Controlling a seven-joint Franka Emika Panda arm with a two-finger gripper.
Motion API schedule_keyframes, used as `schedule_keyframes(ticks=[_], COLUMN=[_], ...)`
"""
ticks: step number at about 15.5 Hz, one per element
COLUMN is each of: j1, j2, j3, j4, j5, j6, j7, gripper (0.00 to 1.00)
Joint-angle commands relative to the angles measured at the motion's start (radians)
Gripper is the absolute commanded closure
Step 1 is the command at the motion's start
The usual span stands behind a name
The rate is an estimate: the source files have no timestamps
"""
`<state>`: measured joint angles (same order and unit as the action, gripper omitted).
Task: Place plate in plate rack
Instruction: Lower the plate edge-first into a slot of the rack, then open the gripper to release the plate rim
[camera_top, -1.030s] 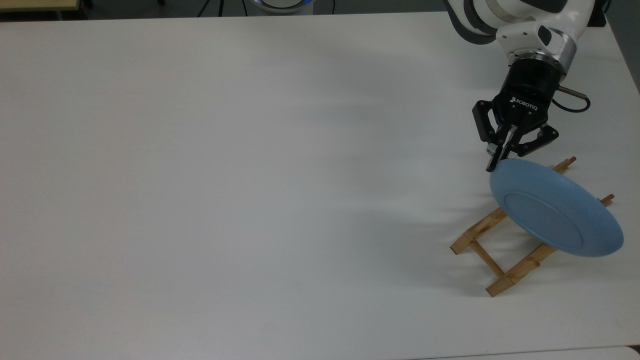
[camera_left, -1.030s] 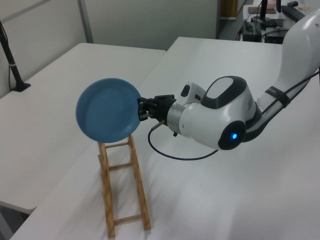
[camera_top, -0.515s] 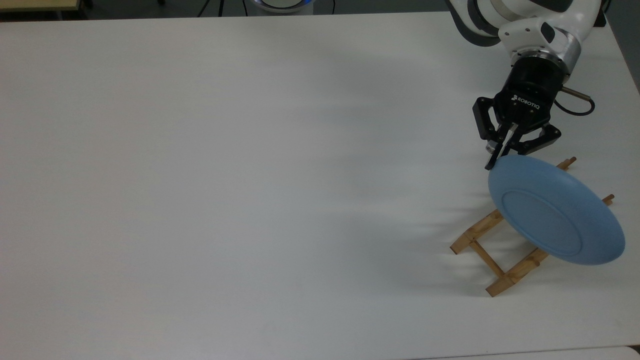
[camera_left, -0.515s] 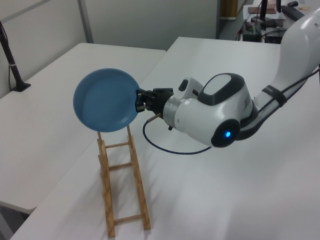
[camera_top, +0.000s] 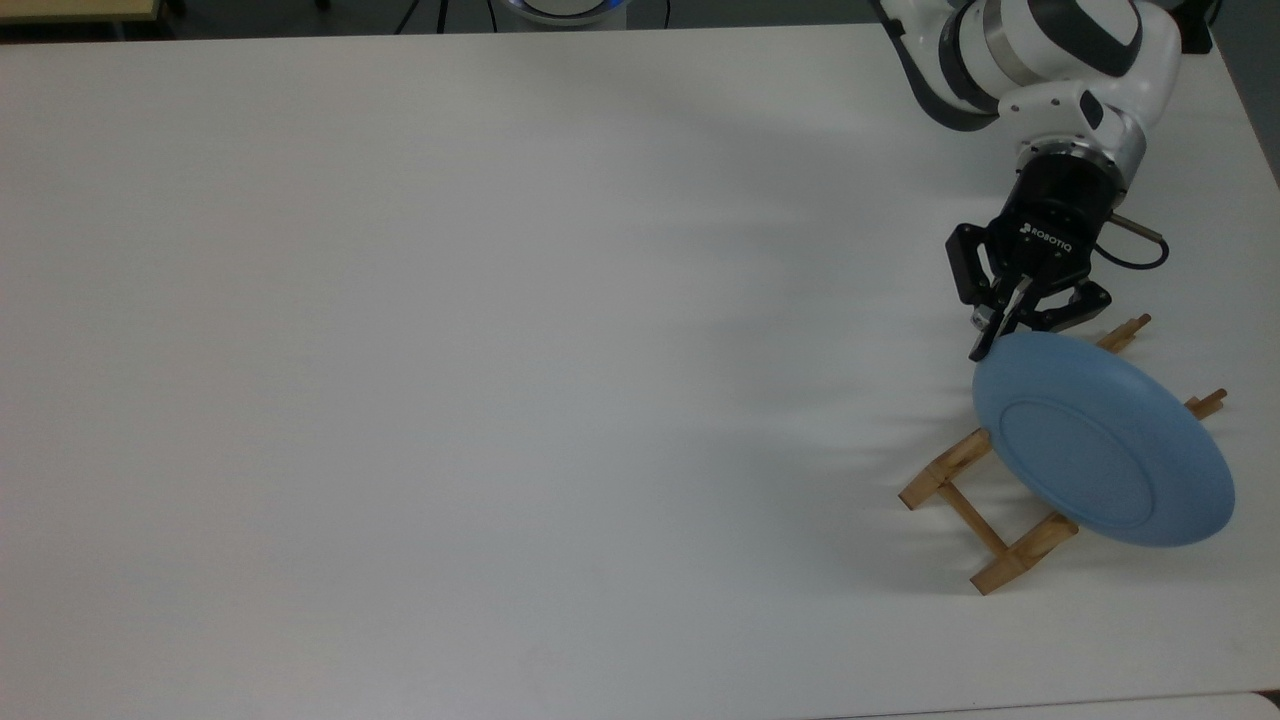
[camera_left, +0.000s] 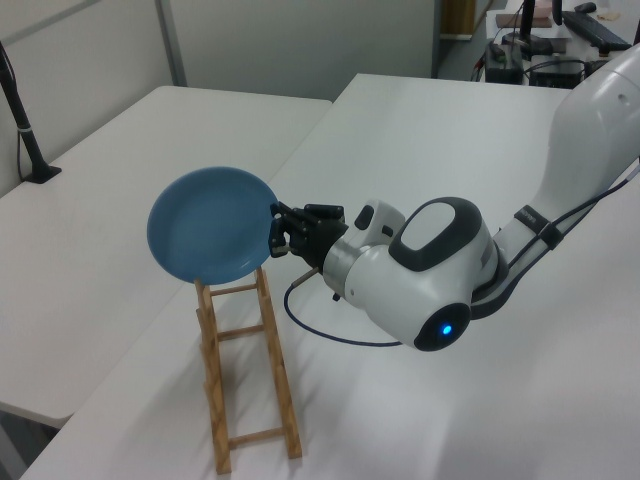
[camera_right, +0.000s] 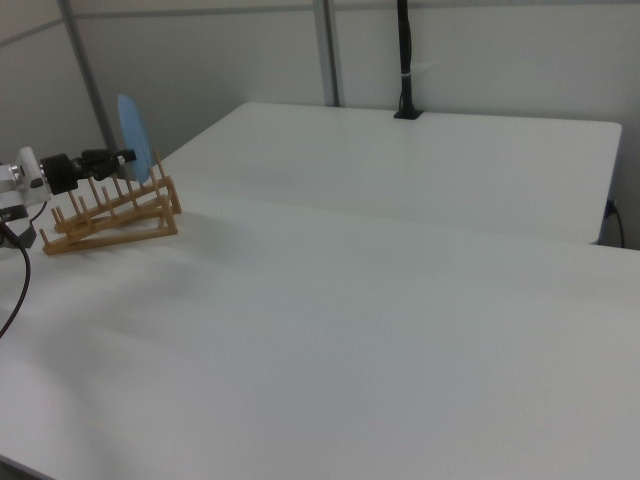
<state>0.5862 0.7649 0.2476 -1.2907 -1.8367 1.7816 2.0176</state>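
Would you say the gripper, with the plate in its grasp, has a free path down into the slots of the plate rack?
Probably yes: the gripper holds the plate upright by its rim directly over the plate rack, with nothing between them.

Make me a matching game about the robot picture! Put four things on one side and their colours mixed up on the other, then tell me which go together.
Things:
1. plate
2. plate rack
3. gripper
4. table

Colours:
A. black
B. white
C. light blue
D. light-brown wood

Pairs: 1-C, 2-D, 3-A, 4-B.

The black gripper's jaws pinch the rim of the light blue plate, holding it on edge over the wooden plate rack, which stands on the white table.
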Motion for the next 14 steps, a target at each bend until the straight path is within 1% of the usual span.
schedule_keyframes(ticks=[1,2,3,4,7,9,10,13,14], j1=[0.024,0.024,0.023,0.023,0.018,0.012,0.006,-0.015,-0.022], j2=[0.025,0.025,0.025,0.024,0.016,-0.022,-0.050,-0.160,-0.211], j3=[-0.022,-0.022,-0.022,-0.022,-0.021,-0.011,-0.010,-0.001,0.002], j4=[0.030,0.030,0.031,0.030,0.031,0.031,0.027,0.022,0.021], j5=[-0.019,-0.019,-0.019,-0.019,-0.018,-0.003,0.020,0.209,0.302], j6=[-0.019,-0.019,-0.019,-0.022,-0.039,-0.039,-0.037,-0.027,-0.027], j7=[0.013,0.021,0.050,0.073,0.079,0.078,0.076,0.037,-0.021], gripper=[0.67,0.41,0.01,0.00,0.00,0.00,0.00,0.00,0.00])
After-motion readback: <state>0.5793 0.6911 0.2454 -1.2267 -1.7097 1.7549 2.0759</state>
